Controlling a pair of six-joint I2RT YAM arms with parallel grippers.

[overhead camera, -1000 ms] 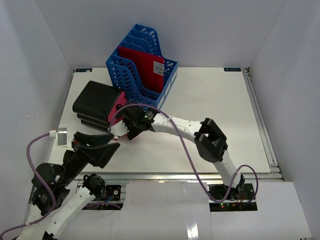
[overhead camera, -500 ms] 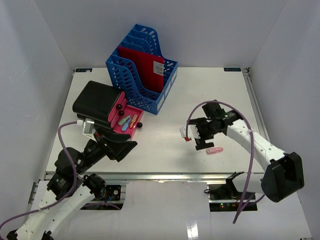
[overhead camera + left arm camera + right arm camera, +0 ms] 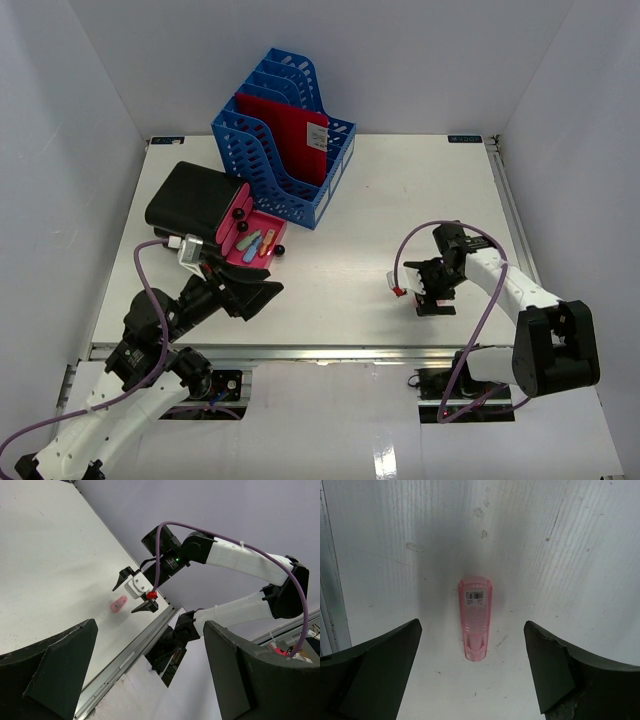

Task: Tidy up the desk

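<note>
Desk (image 3: 400,190) surface spreads white before our two arms. At its far left a blue file rack (image 3: 262,150) holds a red folder (image 3: 292,135), with a black case (image 3: 192,200) and a pink tray (image 3: 272,222) of pens just beside it. Our right gripper (image 3: 432,297) hangs wide open and empty over a small pink plastic piece (image 3: 475,622) lying near the front edge; half a second ago it stood beside that piece. Our left gripper (image 3: 255,295), also spread wide and empty, has edged to the right near the tray.
</note>
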